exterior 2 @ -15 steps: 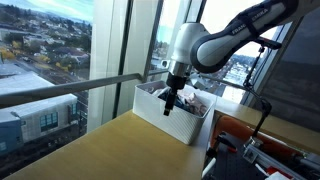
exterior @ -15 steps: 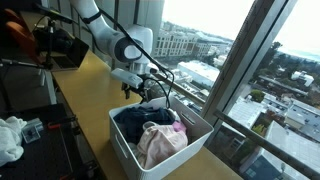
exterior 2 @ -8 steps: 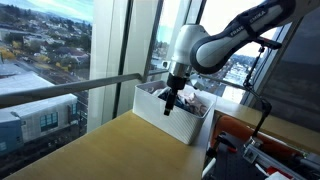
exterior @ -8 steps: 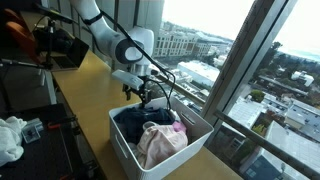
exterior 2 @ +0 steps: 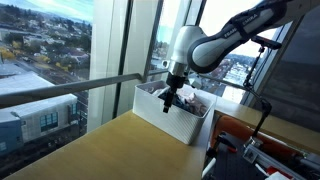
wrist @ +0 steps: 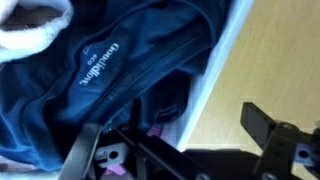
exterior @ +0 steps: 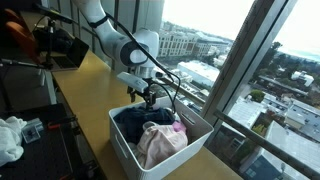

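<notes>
A white bin full of clothes stands on the wooden table by the window. In it lie a navy garment and a pink one. My gripper hangs open just above the bin's far end, over the navy garment, with nothing between its fingers. In the wrist view the navy garment with white lettering fills the upper left, and the bin's white rim runs diagonally. The gripper straddles that rim, one finger over the clothes and the other over bare table. The bin and gripper also show in both exterior views.
Tall window glass with a metal rail runs along the table's far edge, close behind the bin. Black equipment stands at the table's back end. A white cloth lies off the table, and dark gear sits beside the table.
The arm has drifted slightly toward the bin; the gripper stays open and the clothes have not moved.
</notes>
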You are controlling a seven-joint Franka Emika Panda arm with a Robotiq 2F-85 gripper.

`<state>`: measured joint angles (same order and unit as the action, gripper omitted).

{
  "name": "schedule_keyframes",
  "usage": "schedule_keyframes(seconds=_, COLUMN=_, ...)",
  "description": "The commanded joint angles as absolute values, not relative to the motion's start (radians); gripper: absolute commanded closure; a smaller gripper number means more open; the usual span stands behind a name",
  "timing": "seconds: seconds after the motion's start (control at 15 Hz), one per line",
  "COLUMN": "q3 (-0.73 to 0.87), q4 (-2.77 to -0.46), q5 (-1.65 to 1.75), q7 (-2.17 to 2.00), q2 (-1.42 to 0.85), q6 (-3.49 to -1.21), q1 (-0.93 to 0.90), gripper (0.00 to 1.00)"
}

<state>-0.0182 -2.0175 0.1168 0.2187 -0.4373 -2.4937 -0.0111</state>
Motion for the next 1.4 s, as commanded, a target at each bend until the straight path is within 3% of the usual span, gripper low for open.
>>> schedule_keyframes(seconds=0.0, q3=-0.033, q4=-2.013, q5=0.124, q7=0.184, q2=-0.461, q6=-2.497, q1=-0.031, gripper=0.00)
schedule_keyframes(seconds=1.33, q3=-0.058, q4=-2.022, q5=0.192, q7=0.074, q2=-0.411, q6=-2.464, q1=-0.172, gripper=0.00)
